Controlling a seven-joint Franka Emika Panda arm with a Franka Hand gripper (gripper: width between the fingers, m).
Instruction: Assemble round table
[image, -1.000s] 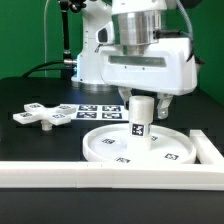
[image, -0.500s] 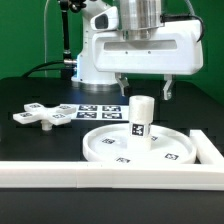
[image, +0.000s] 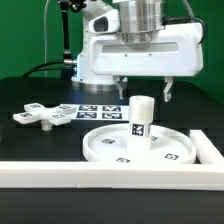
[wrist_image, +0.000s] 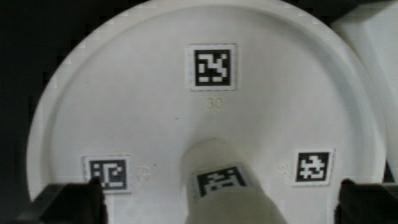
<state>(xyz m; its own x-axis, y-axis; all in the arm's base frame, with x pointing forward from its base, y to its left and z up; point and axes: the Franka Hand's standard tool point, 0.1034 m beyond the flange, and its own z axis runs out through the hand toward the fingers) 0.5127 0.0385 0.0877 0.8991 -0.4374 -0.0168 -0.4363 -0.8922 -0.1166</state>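
Observation:
The white round disc (image: 138, 146) lies flat near the front wall, with tags on its face. The short thick cylinder leg (image: 141, 118) stands upright on the disc's middle, a tag on its side. My gripper (image: 144, 89) hangs open just above the leg, its two dark fingers wide apart and clear of it. The flat cross-shaped base piece (image: 42, 114) lies at the exterior view's left. In the wrist view the disc (wrist_image: 160, 110) fills the frame, the leg (wrist_image: 222, 180) rises toward the camera, and my gripper (wrist_image: 222, 205) has its fingers (wrist_image: 71, 205) on both sides of the leg.
The long white border wall (image: 100, 172) runs along the front and turns up at the exterior view's right (image: 210, 150). The marker board (image: 95, 110) lies behind the disc. The robot's white body (image: 130, 50) looms over the middle.
My gripper has let go of the leg, opened wide and risen above it. The leg stays upright on the disc.

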